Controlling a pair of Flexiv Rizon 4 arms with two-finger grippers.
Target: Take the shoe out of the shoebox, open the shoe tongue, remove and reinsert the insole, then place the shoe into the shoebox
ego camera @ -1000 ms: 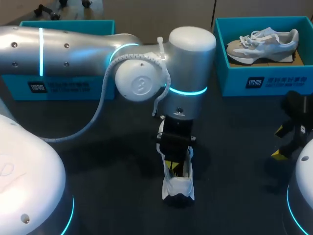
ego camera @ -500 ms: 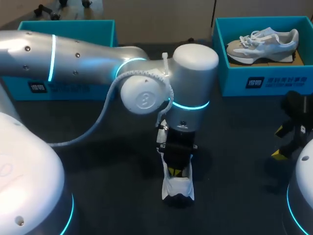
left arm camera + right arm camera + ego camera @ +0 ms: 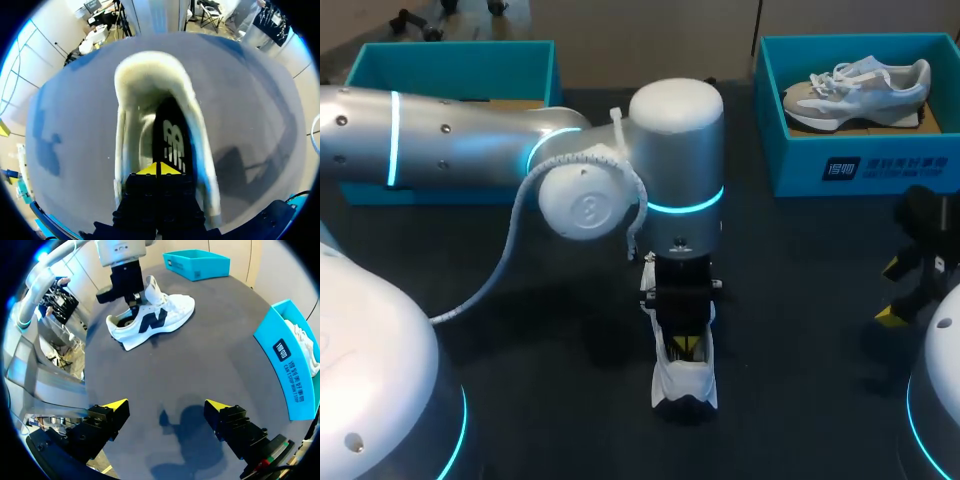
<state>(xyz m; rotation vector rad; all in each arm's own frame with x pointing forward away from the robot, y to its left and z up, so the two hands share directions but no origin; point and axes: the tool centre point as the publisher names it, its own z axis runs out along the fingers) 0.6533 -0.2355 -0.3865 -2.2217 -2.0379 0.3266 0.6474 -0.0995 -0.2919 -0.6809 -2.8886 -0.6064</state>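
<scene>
Poking straight down into the white shoe (image 3: pixel 685 382) right now. It sits upright on its sole on the worktop (image 3: pixel 520 330), close to the front edge and about halfway along it, heel end toward that edge. My left fingers (image 3: pixel 159 168) are inside the shoe's opening, yellow tips pressed together with just a thin line between them, right over the dark insole (image 3: pixel 172 142). Can't tell if they've got hold of anything down there. The padded heel collar curves around just ahead of the tips, and the shoe's white walls sit on both sides of them.

My right fingers (image 3: pixel 892 291) are spread wide, nothing between them, hanging over the worktop near its right edge and well apart from the shoe.

At the back left corner there's a teal shoebox (image 3: pixel 450 65), partly hidden behind my left arm. At the back right corner there's a second teal shoebox (image 3: pixel 860 165) with a grey and white shoe (image 3: pixel 855 90) lying in it.
</scene>
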